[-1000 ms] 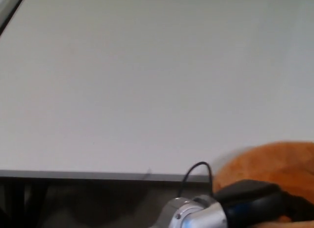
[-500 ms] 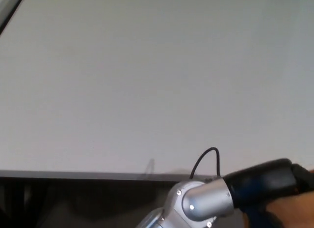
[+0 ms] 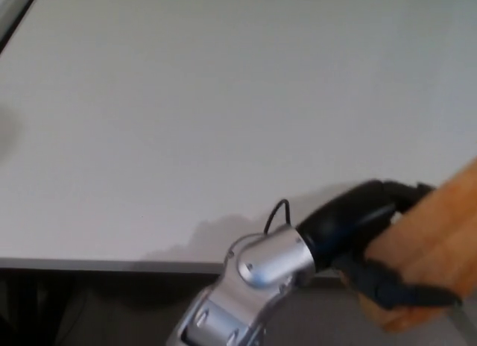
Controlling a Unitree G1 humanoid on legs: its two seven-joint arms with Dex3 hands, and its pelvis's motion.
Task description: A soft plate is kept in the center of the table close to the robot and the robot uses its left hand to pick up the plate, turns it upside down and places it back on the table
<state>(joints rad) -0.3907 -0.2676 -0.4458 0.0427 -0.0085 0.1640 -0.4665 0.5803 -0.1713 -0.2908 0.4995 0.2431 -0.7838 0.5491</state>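
Plate [image 3: 436, 245], soft and orange, is lifted off the white tabletop [image 3: 223, 122] at lower right, tilted steeply, pinched by the left robot hand [image 3: 369, 238]. Pickup done; flipping and setting down remain.

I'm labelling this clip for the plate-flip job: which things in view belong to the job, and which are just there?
Part of the job:
- orange plate, lifted and tilted on edge at lower right
- left hand, shut on the plate
- white table, where the plate goes back

Just there:
- thin black cable looping at the silver wrist
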